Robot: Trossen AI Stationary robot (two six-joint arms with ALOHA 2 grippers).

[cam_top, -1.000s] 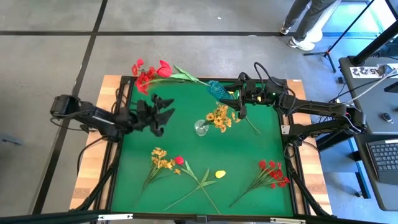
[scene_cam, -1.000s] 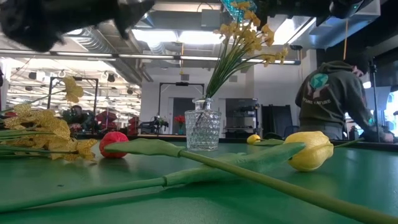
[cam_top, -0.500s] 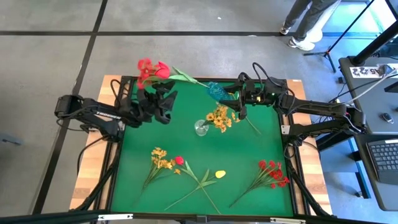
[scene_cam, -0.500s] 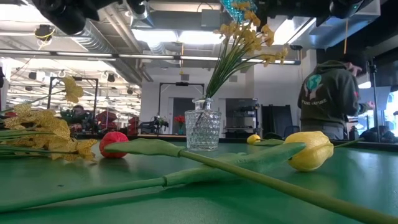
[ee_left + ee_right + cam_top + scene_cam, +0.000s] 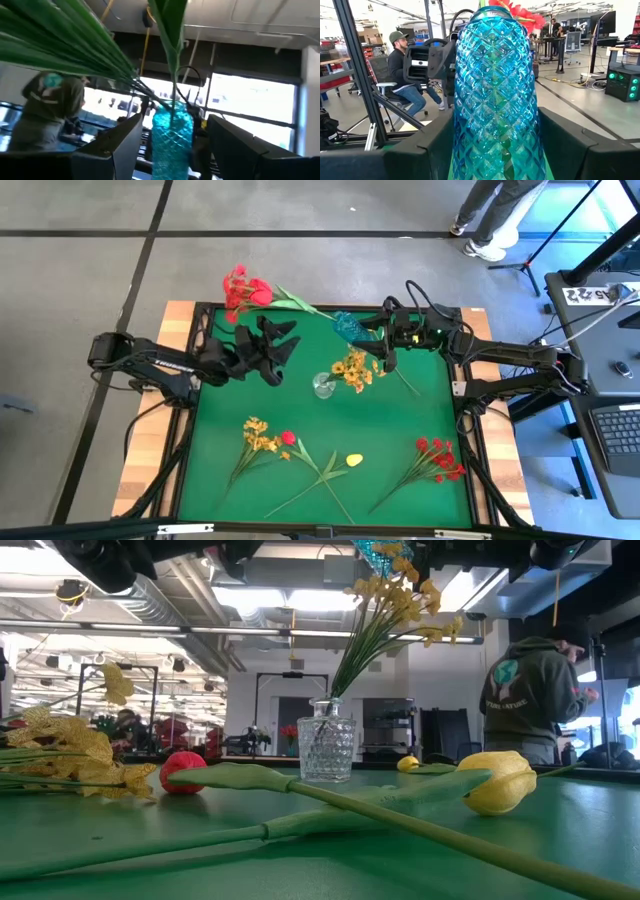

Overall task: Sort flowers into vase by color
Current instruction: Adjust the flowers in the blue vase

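Left gripper (image 5: 278, 343) has swung in from the table's left toward the back middle, near the red flower bunch on green stems (image 5: 243, 288), fingers part open. Blooms now hang just past the back edge, stems reaching into the blue diamond-cut glass vase (image 5: 349, 326). Right gripper (image 5: 495, 150) holds that vase tilted, fingers pressed on both sides. Reds are already in. Yellow sprigs already sit in the clear glass vase (image 5: 323, 386); the rest lie on the green mat (image 5: 400, 430).

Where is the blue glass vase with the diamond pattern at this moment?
In the high view, the blue diamond-patterned glass vase is at the table's far edge, right of centre, tilted between the right gripper's fingers, just behind the small clear glass vase holding yellow flowers.
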